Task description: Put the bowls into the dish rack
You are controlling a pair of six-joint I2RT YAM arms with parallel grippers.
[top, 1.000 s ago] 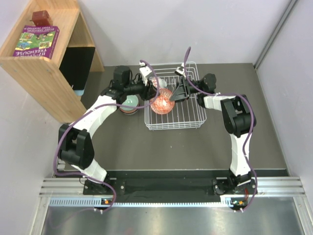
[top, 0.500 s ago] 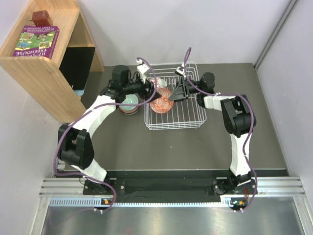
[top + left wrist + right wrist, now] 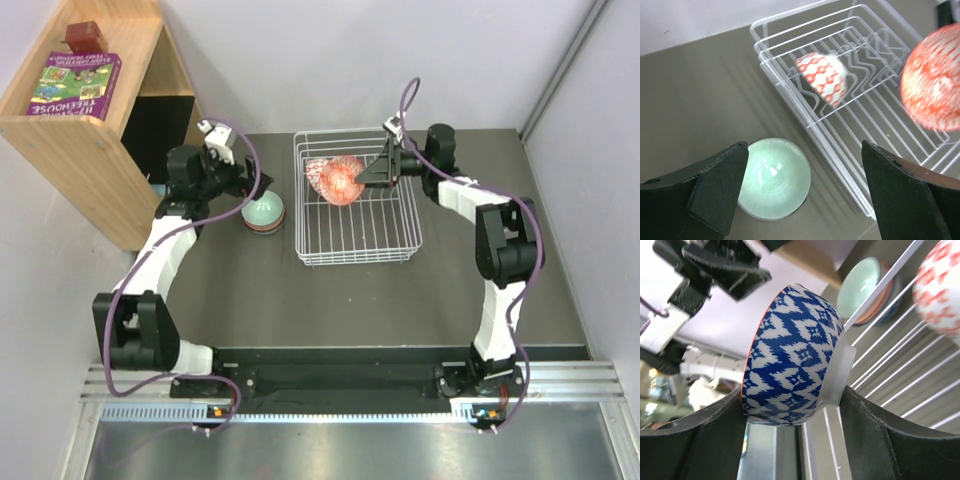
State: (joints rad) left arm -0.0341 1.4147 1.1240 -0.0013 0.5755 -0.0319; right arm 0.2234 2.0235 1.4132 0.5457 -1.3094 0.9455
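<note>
Gripping rounded blue-white bowl point(image 3: 795, 355), glazed — perhaps ceramic

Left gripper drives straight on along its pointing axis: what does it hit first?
Probably the pale green bowl on the table beside the dish rack. It lies between the open jaws, just left of centre. Depth is unclear.

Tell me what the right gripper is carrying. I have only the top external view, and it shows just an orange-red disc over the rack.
Observer: The right wrist view shows its outside: a blue-and-white patterned bowl, clamped in the right gripper.
Operator: Check the left gripper.
Observer: In its wrist view the left gripper is wide open and holds nothing; the pale green bowl lies beyond it.
Operator: Confirm anything loaded.
Observer: A red-and-white bowl stands tilted on edge among the wires of the dish rack.
</note>
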